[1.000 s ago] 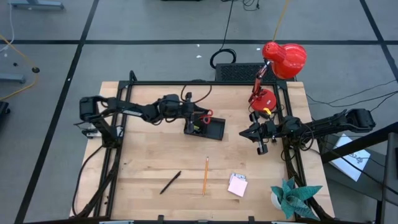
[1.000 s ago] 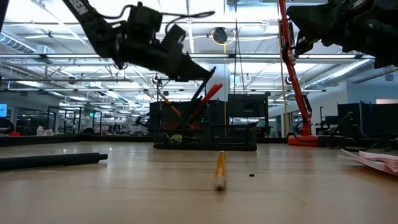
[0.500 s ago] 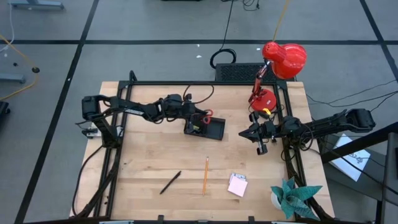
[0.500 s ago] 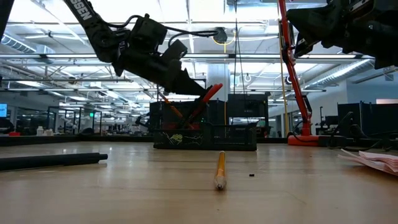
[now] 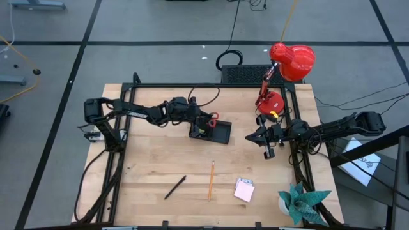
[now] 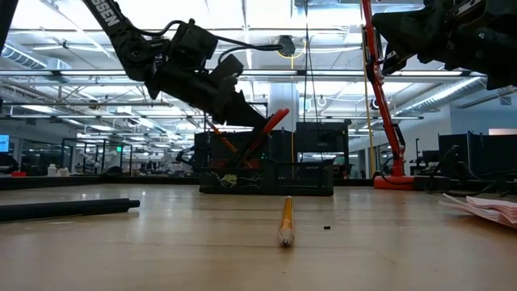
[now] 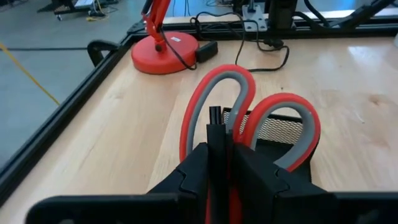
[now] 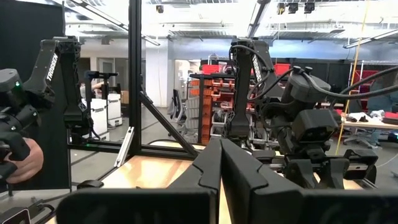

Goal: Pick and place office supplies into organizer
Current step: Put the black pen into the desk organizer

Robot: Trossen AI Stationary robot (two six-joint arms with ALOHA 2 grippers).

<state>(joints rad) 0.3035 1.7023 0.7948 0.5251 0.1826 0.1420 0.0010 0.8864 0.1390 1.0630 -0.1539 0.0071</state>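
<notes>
The black mesh organizer (image 5: pixel 219 133) stands at the middle of the table toward the far side. Red-handled scissors (image 6: pixel 271 123) stick out of it, tilted, handle loops (image 7: pixel 249 102) up. My left gripper (image 5: pixel 203 121) reaches in from the table's left, slanting down, and has another black pen between its fingers. My right gripper (image 5: pixel 249 136) hovers shut and bare above the table's right side, near the lamp base. An orange pencil (image 5: pixel 211 180), a black pen (image 5: pixel 175 187) and a pink sticky-note pad (image 5: pixel 244 190) lie flat on the near half of the table. My left gripper pinches its black pen in front of the scissors' handle loops (image 7: pixel 240 137) between its two fingers (image 7: pixel 199 165). The fingers slant down from the table's left. The loops stand out past the fingertips. The scissors lean, and their lower part is down inside the organizer, hidden by its wall.
A red desk lamp (image 5: pixel 291 61) with its round base (image 5: pixel 271 102) stands at the far right, with a black ribbed box (image 5: pixel 246 73) beside it. A teal paper plant (image 5: pixel 301 201) sits at the near right corner. A black frame (image 5: pixel 124 128) rims the table.
My left gripper has sunk toward the organizer and tipped further down, still holding its black pen. The held pen has gone lower into the organizer. Since half a second ago, hardly anything has shifted.
</notes>
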